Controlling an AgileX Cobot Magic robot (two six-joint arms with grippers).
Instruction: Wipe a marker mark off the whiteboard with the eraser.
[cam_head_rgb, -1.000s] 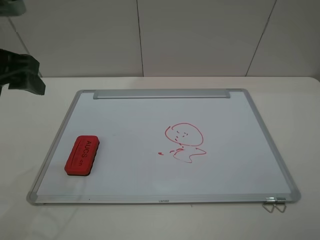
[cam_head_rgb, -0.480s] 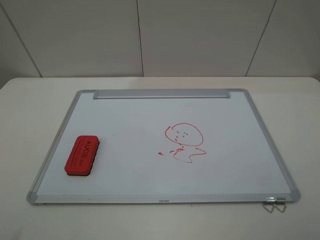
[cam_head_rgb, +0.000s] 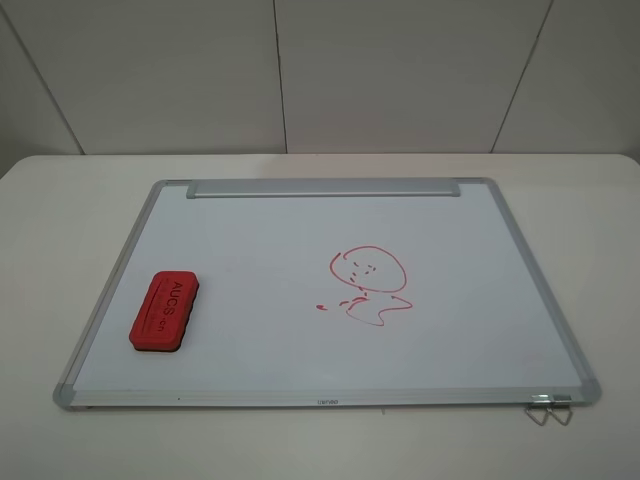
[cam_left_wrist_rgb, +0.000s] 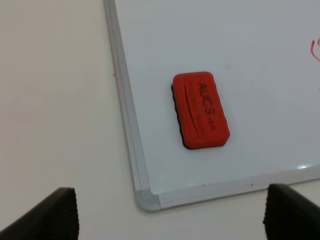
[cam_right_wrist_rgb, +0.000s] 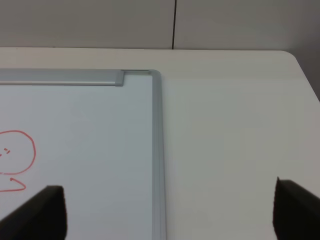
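1. The whiteboard (cam_head_rgb: 250, 230) lies flat on the pale matte tabletop (cam_head_rgb: 60, 200), its smooth white face edged in thin silver aluminium.
2. The eraser (cam_head_rgb: 165, 310), a red rounded block on black felt, rests on the board near its left frame.
3. The marker mark (cam_head_rgb: 375, 310), a thin red scribble, sits below a round doodle (cam_head_rgb: 367, 267), well apart from the eraser.
4. The left gripper (cam_left_wrist_rgb: 170, 212) and right gripper (cam_right_wrist_rgb: 167, 212) are spread wide and empty.
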